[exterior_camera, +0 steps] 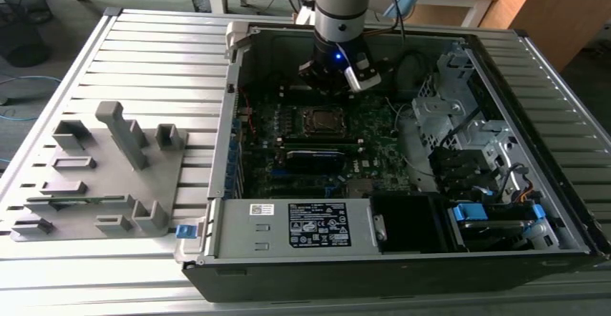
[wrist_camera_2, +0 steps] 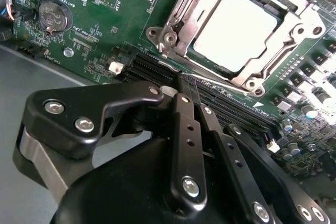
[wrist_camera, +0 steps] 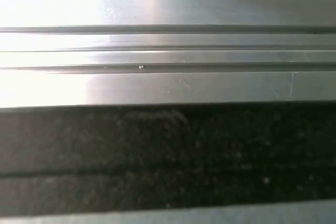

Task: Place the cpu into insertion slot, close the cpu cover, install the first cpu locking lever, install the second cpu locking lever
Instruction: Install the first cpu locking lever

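The chip (wrist_camera_2: 236, 30) is seated in the socket (exterior_camera: 307, 120), held down by the cover frame (wrist_camera_2: 299, 35) laid over its edges; the gripper (wrist_camera_2: 185, 83), pressed together on nothing visible, is held just beside the socket's corner, narrow enough to fit there.

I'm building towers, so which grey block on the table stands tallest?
The flat grey post between two shorter blocks on the grey rack; it rises above all the others.
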Controlling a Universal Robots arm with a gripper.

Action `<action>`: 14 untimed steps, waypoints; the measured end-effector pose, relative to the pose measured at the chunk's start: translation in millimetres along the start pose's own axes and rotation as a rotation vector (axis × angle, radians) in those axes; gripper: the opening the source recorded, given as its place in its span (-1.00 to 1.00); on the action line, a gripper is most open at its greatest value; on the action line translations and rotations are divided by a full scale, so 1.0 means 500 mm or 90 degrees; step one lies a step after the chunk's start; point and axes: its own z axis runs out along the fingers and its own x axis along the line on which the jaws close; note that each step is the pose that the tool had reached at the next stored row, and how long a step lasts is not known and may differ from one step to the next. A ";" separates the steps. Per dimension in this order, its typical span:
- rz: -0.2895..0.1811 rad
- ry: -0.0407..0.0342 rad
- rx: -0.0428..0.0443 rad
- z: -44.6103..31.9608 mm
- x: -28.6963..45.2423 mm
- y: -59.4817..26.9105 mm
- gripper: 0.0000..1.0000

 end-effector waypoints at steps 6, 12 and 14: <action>0.000 -0.0006 0.0005 0.000 0.000 -0.008 -0.79; 0.000 -0.0028 0.0007 0.002 0.000 -0.011 -0.79; -0.001 -0.0036 0.0008 0.003 0.000 -0.011 -0.79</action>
